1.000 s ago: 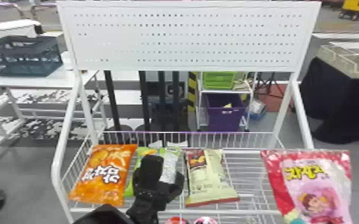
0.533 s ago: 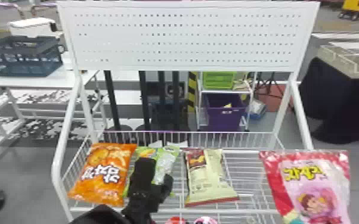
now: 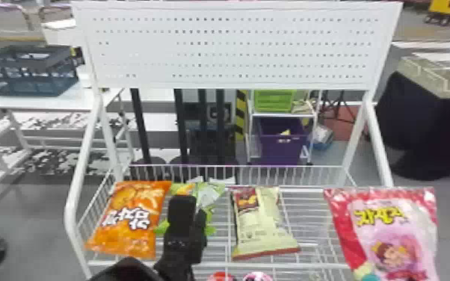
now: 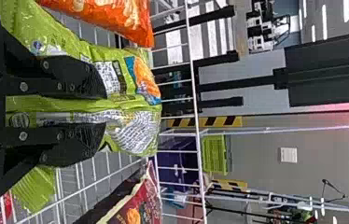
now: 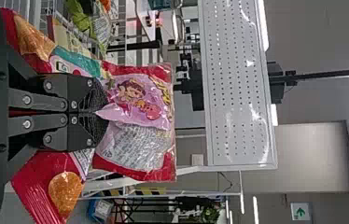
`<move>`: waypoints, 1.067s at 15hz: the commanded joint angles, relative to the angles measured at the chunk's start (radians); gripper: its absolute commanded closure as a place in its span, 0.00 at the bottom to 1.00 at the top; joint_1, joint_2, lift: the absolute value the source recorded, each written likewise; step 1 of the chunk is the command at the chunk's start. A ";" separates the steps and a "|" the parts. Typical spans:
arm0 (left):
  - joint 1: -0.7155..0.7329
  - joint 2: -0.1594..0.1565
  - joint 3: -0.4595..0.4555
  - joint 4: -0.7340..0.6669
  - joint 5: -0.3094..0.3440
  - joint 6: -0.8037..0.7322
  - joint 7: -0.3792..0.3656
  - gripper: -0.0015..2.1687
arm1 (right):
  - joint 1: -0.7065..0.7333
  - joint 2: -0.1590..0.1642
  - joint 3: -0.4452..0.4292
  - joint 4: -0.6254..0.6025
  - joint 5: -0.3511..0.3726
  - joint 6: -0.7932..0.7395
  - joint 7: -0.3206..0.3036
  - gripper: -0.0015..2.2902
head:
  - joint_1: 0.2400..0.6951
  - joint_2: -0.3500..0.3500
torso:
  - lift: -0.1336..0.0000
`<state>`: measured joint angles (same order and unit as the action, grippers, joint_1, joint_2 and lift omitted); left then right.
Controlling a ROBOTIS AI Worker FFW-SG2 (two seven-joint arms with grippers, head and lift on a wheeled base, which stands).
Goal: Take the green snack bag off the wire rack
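If lifted carelessly from the wire rack [image 3: 291, 265], at lower left of centre in the head view, apt to drag the orange bag [image 3: 134, 220] close beside the green snack bag [image 3: 211, 194], under the left gripper [image 3: 192, 209]; in the left wrist view, parted fingers [image 4: 74, 79] astride a fold, with a slip likely from too shallow a bite; in the right wrist view, right gripper [image 5: 99, 113] tightly closed on a pink bag [image 5: 135, 93], perhaps tearing if tugged.

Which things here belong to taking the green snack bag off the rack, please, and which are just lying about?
For the job:
- green snack bag
- wire rack
- left gripper

Not needed:
- orange bag
- cream bag
- pink bag, in the right gripper
- purple bin
- dark crate
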<state>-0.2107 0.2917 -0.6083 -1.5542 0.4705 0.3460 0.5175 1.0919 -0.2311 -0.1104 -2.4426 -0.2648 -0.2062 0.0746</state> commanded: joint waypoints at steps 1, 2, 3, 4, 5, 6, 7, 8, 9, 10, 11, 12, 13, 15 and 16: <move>0.048 0.018 0.008 -0.089 -0.038 0.000 0.018 0.97 | -0.003 -0.002 0.000 0.004 -0.001 0.000 0.001 0.97 | 0.57 0.50 | 1.00; 0.076 0.030 0.025 -0.139 -0.043 0.000 0.021 0.97 | -0.004 -0.002 0.000 0.004 -0.001 0.000 0.001 0.97 | 0.57 0.50 | 1.00; 0.120 0.044 0.056 -0.207 -0.053 0.003 0.021 0.97 | -0.006 -0.002 0.000 0.005 -0.001 0.003 0.001 0.97 | 0.57 0.50 | 1.00; 0.160 0.056 0.076 -0.279 -0.066 0.012 0.021 0.97 | -0.009 -0.004 0.001 0.007 -0.002 0.003 -0.001 0.97 | 0.57 0.50 | 1.00; 0.206 0.072 0.111 -0.348 -0.078 0.028 0.021 0.97 | -0.012 -0.004 0.003 0.008 -0.002 0.003 0.001 0.97 | 0.57 0.50 | 1.00; 0.258 0.084 0.140 -0.420 -0.089 0.043 0.018 0.97 | -0.017 -0.004 0.005 0.011 -0.002 0.003 -0.001 0.97 | 0.57 0.50 | 1.00; 0.307 0.098 0.165 -0.481 -0.105 0.055 0.018 0.96 | -0.020 -0.005 0.009 0.013 -0.002 0.003 0.001 0.97 | 0.57 0.50 | 1.00; 0.382 0.112 0.202 -0.546 -0.127 0.052 0.018 0.96 | -0.021 -0.007 0.009 0.014 -0.004 0.003 0.001 0.97 | 0.57 0.50 | 1.00; 0.458 0.130 0.234 -0.609 -0.144 0.049 0.016 0.96 | -0.023 -0.008 0.009 0.016 -0.005 0.003 0.001 0.97 | 0.57 0.50 | 1.00; 0.530 0.149 0.271 -0.666 -0.162 0.043 0.013 0.96 | -0.024 -0.008 0.009 0.017 -0.005 0.003 -0.001 0.97 | 0.57 0.50 | 1.00; 0.591 0.159 0.305 -0.702 -0.170 0.018 0.009 0.96 | -0.024 -0.010 0.009 0.017 -0.005 0.003 0.001 0.97 | 0.57 0.50 | 1.00; 0.665 0.161 0.355 -0.739 -0.173 -0.028 -0.001 0.96 | -0.027 -0.010 0.012 0.017 -0.005 0.003 0.001 0.97 | 0.57 0.50 | 1.00; 0.735 0.161 0.403 -0.767 -0.173 -0.092 -0.008 0.96 | -0.029 -0.010 0.017 0.019 -0.002 0.003 -0.001 0.97 | 0.57 0.50 | 1.00; 0.855 0.156 0.484 -0.813 -0.185 -0.202 -0.022 0.96 | -0.029 -0.010 0.020 0.019 0.001 0.003 0.001 0.97 | 0.57 0.50 | 1.00; 0.899 0.150 0.512 -0.830 -0.187 -0.242 -0.034 0.96 | -0.029 -0.008 0.020 0.017 0.001 0.003 0.001 0.97 | 0.57 0.50 | 1.00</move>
<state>0.6202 0.4485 -0.1410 -2.3577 0.2888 0.1672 0.4888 1.0631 -0.2408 -0.0914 -2.4238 -0.2648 -0.2031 0.0751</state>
